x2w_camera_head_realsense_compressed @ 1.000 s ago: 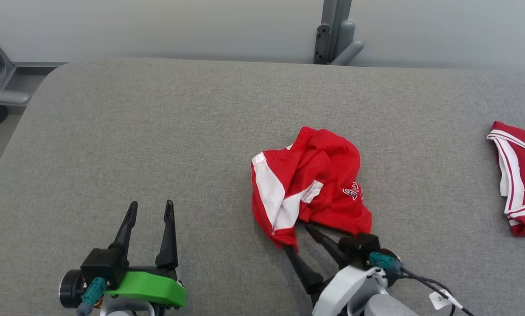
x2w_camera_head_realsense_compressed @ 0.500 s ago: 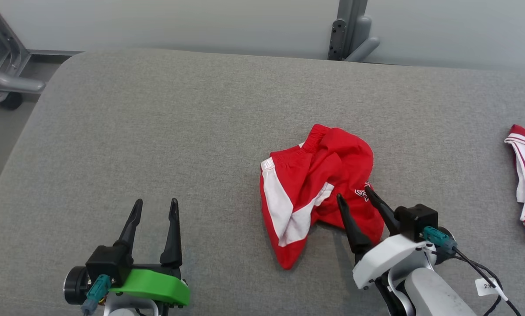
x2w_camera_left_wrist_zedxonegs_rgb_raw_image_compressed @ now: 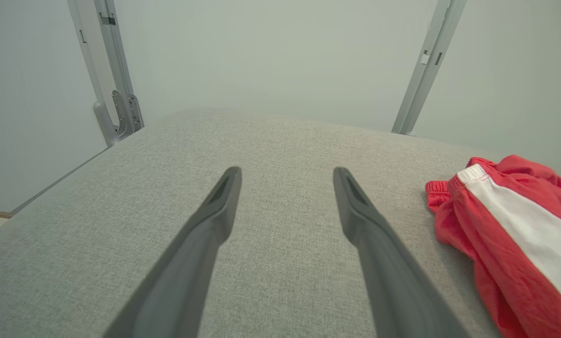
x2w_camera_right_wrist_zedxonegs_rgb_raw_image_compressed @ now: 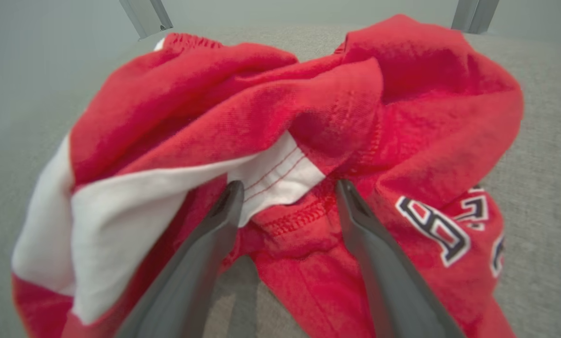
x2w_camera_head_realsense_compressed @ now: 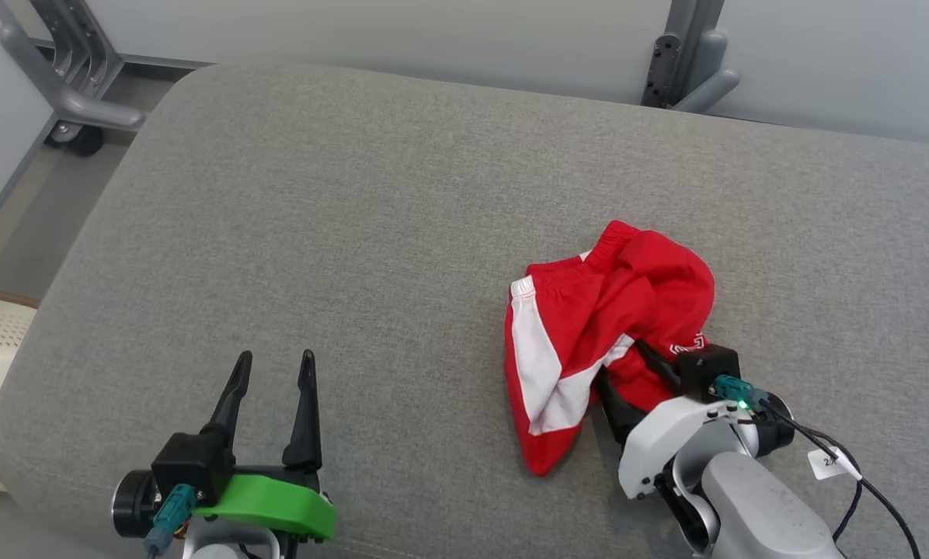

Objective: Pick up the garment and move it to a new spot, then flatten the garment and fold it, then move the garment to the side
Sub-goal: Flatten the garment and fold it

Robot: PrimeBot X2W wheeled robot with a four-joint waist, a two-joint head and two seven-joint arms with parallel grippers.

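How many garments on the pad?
1. The red-and-white garment lies crumpled on the grey pad, right of centre, at the right claw. Others may lie outside the frame.

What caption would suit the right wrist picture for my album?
Open right gripper poised at a crumpled red-and-white garment on a grey padded surface.

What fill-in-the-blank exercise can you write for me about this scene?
1. The crumpled shorts are red with ____ panels.
2. The right gripper is ____, its fingers at the shorts' hem.
3. The left gripper is apart from the shorts, above the ____ padded table.
Missing words: white; open; grey.
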